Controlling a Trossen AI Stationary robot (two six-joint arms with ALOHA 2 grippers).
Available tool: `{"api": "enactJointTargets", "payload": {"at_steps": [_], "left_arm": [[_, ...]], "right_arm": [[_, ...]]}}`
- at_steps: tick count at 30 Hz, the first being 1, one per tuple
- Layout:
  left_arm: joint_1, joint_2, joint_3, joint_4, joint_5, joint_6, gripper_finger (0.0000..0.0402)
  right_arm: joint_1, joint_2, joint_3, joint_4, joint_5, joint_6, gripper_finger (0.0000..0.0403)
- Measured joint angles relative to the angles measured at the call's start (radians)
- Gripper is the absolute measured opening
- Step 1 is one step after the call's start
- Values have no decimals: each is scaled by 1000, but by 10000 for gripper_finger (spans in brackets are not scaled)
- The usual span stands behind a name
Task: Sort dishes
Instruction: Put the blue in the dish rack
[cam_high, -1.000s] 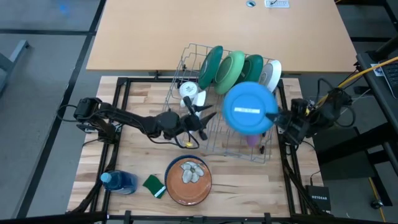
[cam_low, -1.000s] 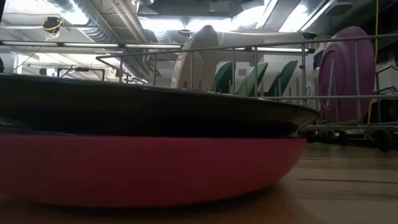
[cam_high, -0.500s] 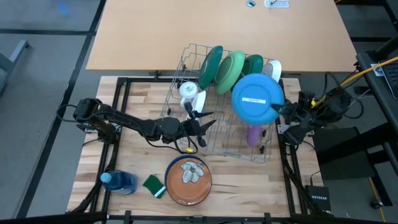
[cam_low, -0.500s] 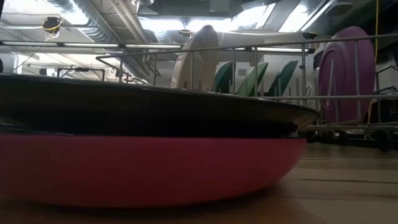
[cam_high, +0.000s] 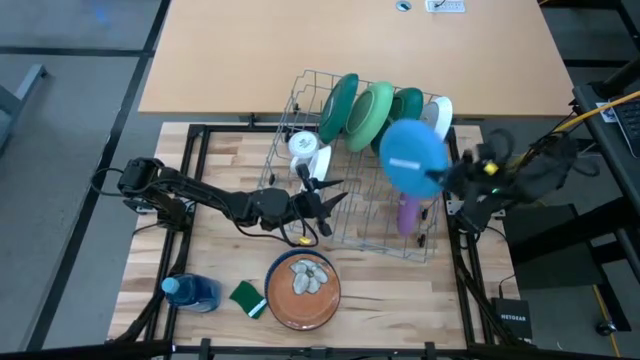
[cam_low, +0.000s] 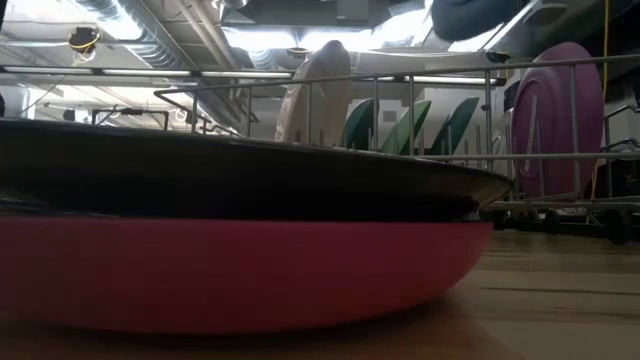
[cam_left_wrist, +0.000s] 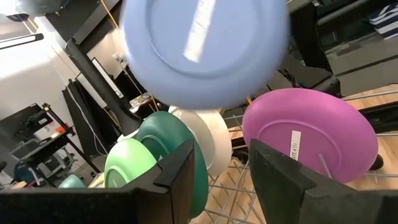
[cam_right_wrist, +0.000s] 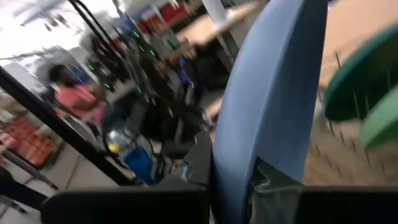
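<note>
right end effector (cam_high: 447, 181): clamped on blue plate (cam_high: 412, 157) rim | plate above rack (cam_high: 300, 100) | left: parted, empty

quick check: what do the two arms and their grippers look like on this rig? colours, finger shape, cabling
Both arms are dark, near black, built of slim jointed links. The left gripper ends in two thin, pointed dark fingers; in its wrist view the fingers look like flat, matte black slabs with squared edges. A black cable loops under the left wrist. The right gripper is equally dark, with black cable bundles and a yellow cable trailing behind its arm.
</note>
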Motion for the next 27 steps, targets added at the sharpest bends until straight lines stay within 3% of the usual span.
{"api": "enactJointTargets", "payload": {"at_steps": [5, 10, 19, 24, 27], "left_arm": [[0, 0, 0, 0, 0, 0, 141], [0, 0, 0, 0, 0, -11, 141], [1, 0, 0, 0, 0, -77, 141], [1, 0, 0, -1, 0, -78, 141], [1, 0, 0, -3, 0, -79, 141]], "right_arm": [[0, 130, 2, -23, -46, 184, 25], [0, 221, 2, 1, -7, 381, 23], [-1, 251, 3, -1, 74, 695, 23], [-1, 245, 3, -30, 54, 837, 23], [-3, 243, 10, -140, 22, 956, 23]]}}
